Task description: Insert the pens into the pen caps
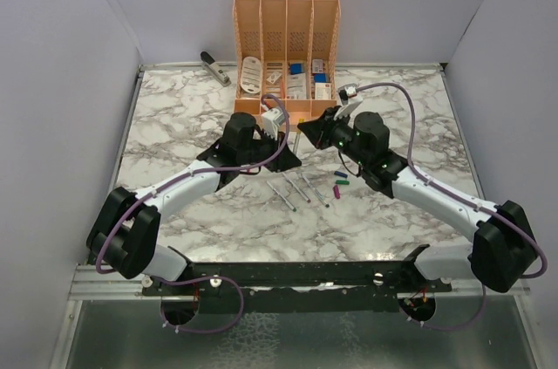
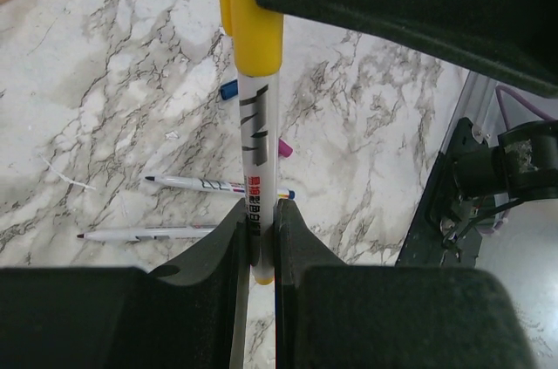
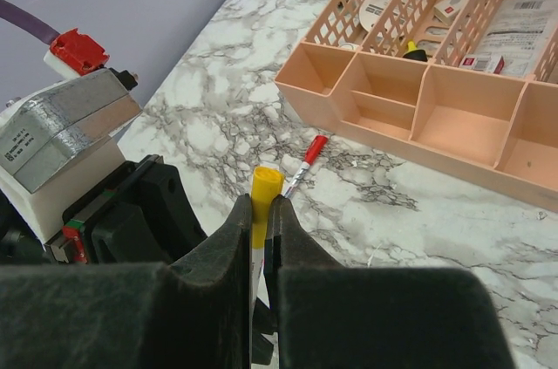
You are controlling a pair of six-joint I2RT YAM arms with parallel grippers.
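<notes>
In the left wrist view my left gripper [image 2: 259, 212] is shut on the lower barrel of a white pen [image 2: 255, 138]. A yellow cap [image 2: 257, 37] sits on the pen's upper end. In the right wrist view my right gripper [image 3: 259, 208] is shut on that yellow cap [image 3: 264, 187]. In the top view the left gripper [image 1: 286, 131] and the right gripper [image 1: 307, 131] meet just in front of the organizer. Uncapped pens [image 1: 299, 188] lie on the marble, two of them also in the left wrist view [image 2: 218, 184]. Loose caps [image 1: 340, 179] lie right of them. A red-capped pen [image 3: 305, 160] lies near the organizer.
A peach desk organizer [image 1: 286, 24] with stationery stands at the back centre and shows in the right wrist view [image 3: 418, 116]. A black-and-silver stapler [image 1: 214, 67] lies at the back left. Blue [image 2: 228, 88] and magenta [image 2: 284, 147] caps lie under the held pen. Purple walls enclose the table.
</notes>
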